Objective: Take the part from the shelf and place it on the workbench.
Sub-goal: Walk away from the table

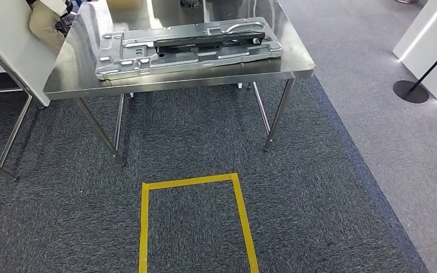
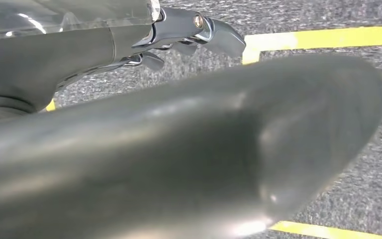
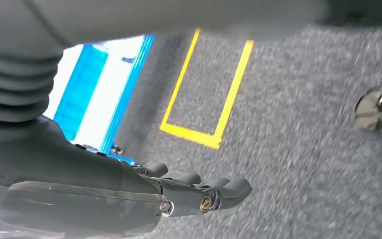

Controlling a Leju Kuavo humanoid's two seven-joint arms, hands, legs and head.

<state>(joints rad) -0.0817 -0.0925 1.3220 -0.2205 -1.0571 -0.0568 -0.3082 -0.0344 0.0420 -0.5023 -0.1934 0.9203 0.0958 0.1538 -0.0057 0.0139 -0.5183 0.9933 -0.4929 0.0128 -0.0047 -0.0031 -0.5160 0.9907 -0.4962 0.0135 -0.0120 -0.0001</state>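
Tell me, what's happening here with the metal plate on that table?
Nothing is being handled just now. The large stamped metal part lies flat on the steel workbench, so the placing looks done. The left robot hand and right robot hand hang over the grey carpet holding nothing, fingers apart. A yellow taped rectangle marks the floor before the bench.
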